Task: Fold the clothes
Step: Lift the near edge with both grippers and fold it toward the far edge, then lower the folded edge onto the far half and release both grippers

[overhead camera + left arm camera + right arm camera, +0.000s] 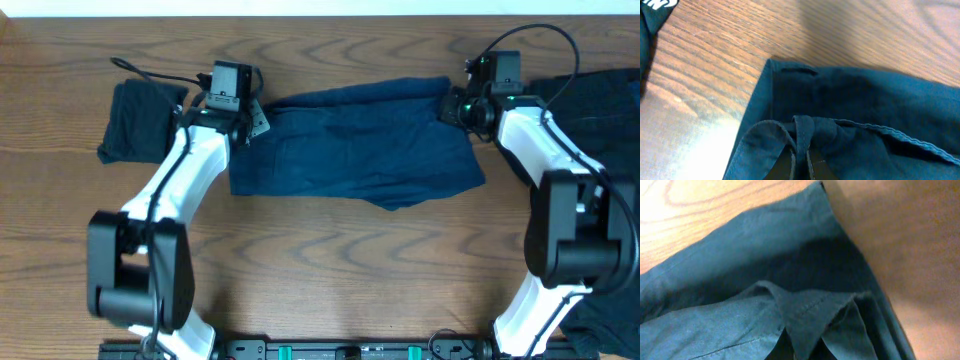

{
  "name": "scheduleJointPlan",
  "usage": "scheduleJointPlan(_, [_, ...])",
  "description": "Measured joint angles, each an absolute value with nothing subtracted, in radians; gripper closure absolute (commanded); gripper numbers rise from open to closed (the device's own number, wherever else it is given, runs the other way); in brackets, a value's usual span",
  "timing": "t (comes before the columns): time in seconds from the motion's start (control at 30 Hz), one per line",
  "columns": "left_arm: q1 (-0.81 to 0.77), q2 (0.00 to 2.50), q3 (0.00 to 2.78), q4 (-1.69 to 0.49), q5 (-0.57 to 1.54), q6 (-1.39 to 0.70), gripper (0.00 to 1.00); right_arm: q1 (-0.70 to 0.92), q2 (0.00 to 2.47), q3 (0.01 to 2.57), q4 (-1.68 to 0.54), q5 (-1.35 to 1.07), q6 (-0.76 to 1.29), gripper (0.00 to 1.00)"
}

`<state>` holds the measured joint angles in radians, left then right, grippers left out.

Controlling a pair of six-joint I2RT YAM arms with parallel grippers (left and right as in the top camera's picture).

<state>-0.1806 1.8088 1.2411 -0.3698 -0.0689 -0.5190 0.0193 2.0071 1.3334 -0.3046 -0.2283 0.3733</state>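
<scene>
The navy shorts-like garment lies spread wide across the middle of the table. My left gripper is at its far left corner, shut on a pinched fold of the navy cloth. My right gripper is at its far right corner, shut on a raised fold of the same cloth. A black garment lies folded at the far left. Another dark garment lies at the right edge, partly hidden by my right arm.
The wooden table runs to a white strip along the far edge. Cables run behind both arms. The arm bases stand at the near edge.
</scene>
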Motion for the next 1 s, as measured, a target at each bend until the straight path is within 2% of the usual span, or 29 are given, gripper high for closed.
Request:
scheduleJointPlan(0.33, [-0.168,1.956,1.241,-0.282,-0.104,-0.528,0.94,0.023,2.055,1.333,-0.135,-0.237,0.346,0.98])
scheduleJointPlan(0.43, [-0.16,1.972,1.242,-0.273,-0.104,-0.53,0.94,0.028,2.055,1.333,-0.129,-0.239,0.341,0.92])
scheduleJointPlan(0.47, [-0.158,1.977,1.242,-0.27,-0.104,-0.531,0.94,0.029,2.055,1.333,-0.129,-0.238,0.34,0.84])
scheduleJointPlan(0.53, [-0.155,1.981,1.242,-0.268,-0.105,-0.532,0.93,0.029,2.055,1.333,-0.128,-0.233,0.338,0.55])
scheduleJointPlan(0.57, [-0.154,1.981,1.242,-0.268,-0.105,-0.531,0.91,0.029,2.055,1.333,-0.126,-0.227,0.331,0.31])
scheduleJointPlan(0.6, [-0.152,1.981,1.242,-0.266,-0.106,-0.532,0.88,0.028,2.055,1.333,-0.123,-0.224,0.329,0.01])
scheduleJointPlan(0.67, [-0.149,1.981,1.242,-0.26,-0.11,-0.533,0.7,0.028,2.055,1.333,-0.112,-0.222,0.328,0.01])
scheduleJointPlan(0.73, [-0.146,1.977,1.242,-0.258,-0.113,-0.53,0.44,0.028,2.055,1.334,-0.104,-0.223,0.317,0.01])
scheduleJointPlan(0.77, [-0.144,1.97,1.242,-0.259,-0.111,-0.527,0.41,0.026,2.054,1.335,-0.107,-0.228,0.309,0.01])
scheduleJointPlan(0.87, [-0.139,1.914,1.242,-0.271,-0.093,-0.51,0.38,0.016,2.046,1.348,-0.164,-0.255,0.295,0.01])
scheduleJointPlan(0.97, [-0.138,1.794,1.242,-0.316,-0.05,-0.495,0.38,-0.006,1.994,1.353,-0.293,-0.297,0.281,0.01])
scheduleJointPlan(1.0, [-0.138,1.74,1.243,-0.344,-0.029,-0.492,0.43,-0.013,1.97,1.355,-0.337,-0.308,0.276,0.05])
